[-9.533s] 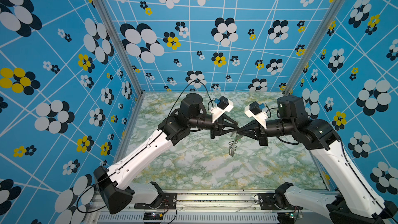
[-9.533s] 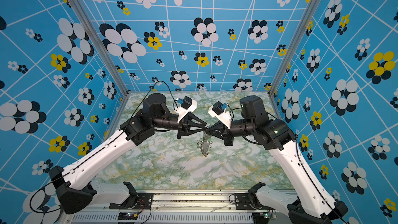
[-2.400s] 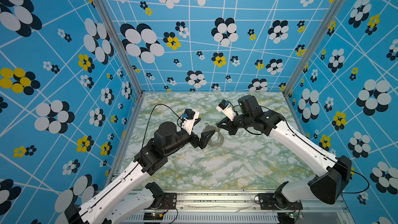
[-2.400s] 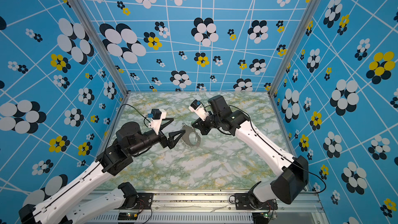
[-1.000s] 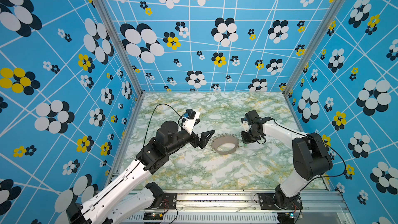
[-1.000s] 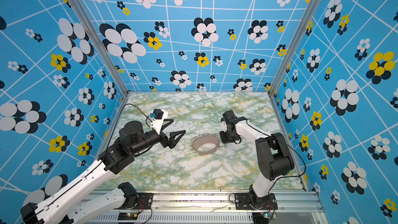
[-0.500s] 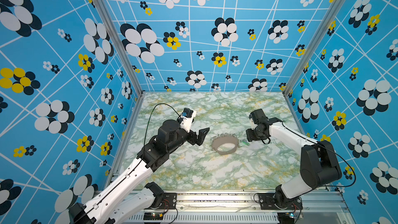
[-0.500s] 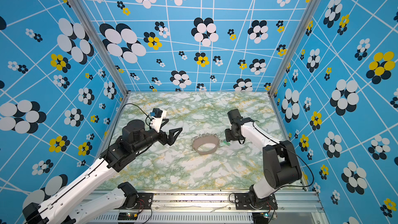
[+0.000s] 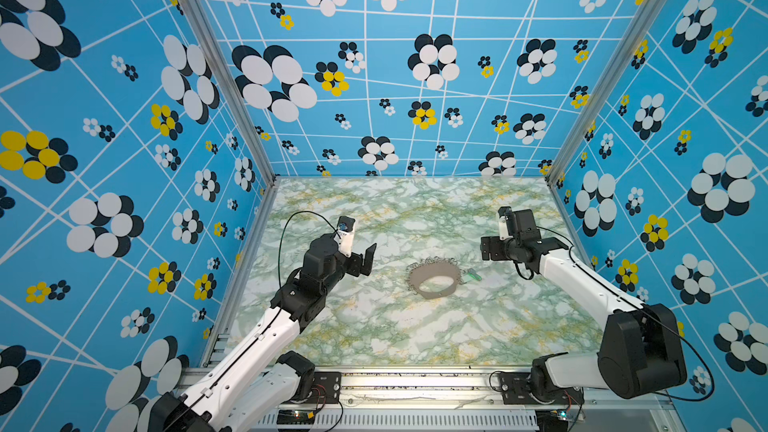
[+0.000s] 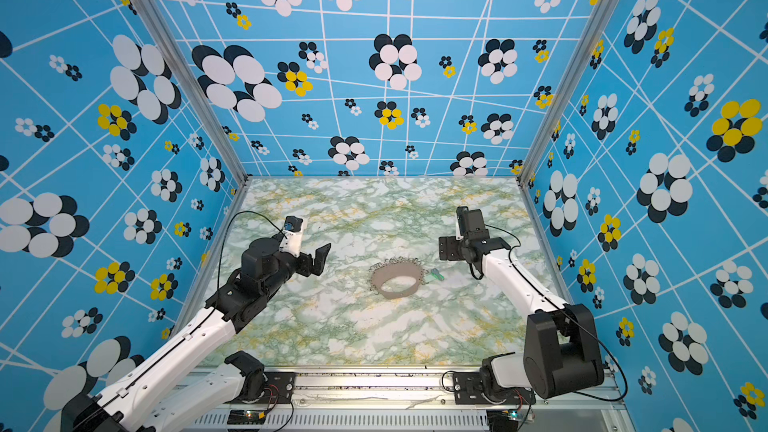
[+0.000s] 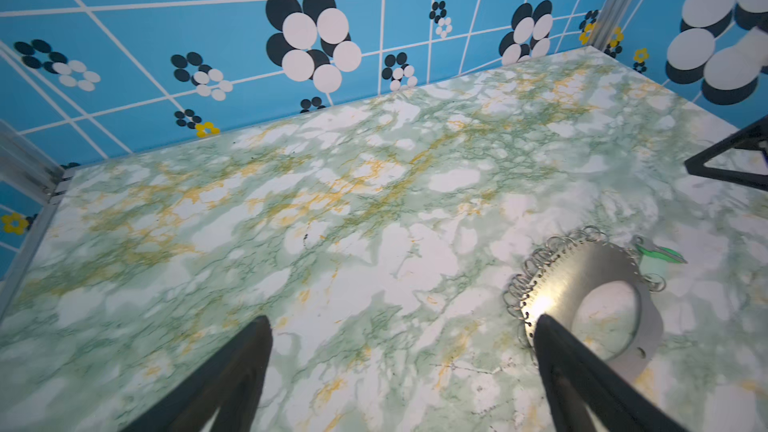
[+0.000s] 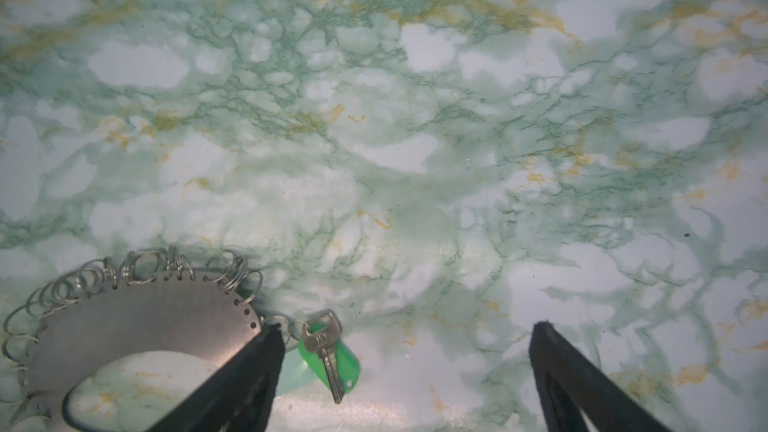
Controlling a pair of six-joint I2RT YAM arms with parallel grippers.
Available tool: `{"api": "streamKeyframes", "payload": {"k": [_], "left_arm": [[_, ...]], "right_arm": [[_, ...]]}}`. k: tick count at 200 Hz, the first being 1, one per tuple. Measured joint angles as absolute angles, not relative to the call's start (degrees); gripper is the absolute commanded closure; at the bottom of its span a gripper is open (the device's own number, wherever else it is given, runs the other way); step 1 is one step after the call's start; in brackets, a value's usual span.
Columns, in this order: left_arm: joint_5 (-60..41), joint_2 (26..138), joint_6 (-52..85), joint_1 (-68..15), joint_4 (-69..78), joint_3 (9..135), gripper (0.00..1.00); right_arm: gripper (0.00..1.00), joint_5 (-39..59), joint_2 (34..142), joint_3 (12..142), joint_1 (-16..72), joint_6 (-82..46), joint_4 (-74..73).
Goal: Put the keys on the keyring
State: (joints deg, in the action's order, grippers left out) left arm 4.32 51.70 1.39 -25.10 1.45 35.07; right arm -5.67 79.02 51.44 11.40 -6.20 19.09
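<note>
Green-tagged silver key lies flat on the counter, touching the rim of the grey metal keyring, seemingly threaded on one wire loop. Near it hovers the right gripper, spread and empty; the left gripper, also spread, sits well apart. Pulling the right one away should go straight up, clear of the loops. Marbled green-white counter; blue flower-print walls enclose it.

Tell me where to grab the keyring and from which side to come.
Grip the keyring on its bare near arc, coming from above with one jaw in the hole and one outside. It lies flat on the table, so a side approach finds little to pinch; wire loops crowd the far edge and the key lies at its right.
</note>
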Motion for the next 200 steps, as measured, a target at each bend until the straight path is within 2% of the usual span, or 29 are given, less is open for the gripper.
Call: {"api": "streamKeyframes", "payload": {"k": [54,99,162,200], "left_arm": [[5.23,56.62,-0.14,-14.96,16.53,24.77,0.01],[2.28,64.42,-0.30,-8.73,28.97,21.04,0.01],[1.93,70.57,-2.35,-5.98,42.57,18.26,0.01],[1.93,72.51,-2.59,-4.01,45.23,18.04,0.01]], "right_arm": [[0.01,-6.79,77.69,40.97,8.36,-4.89,2.59],[0.01,-7.01,77.30,32.88,2.00,-4.69,-11.55],[0.01,-7.03,78.06,24.56,0.67,-2.50,-31.55],[0.01,-7.18,79.50,23.14,0.67,-1.19,-36.07]]}}
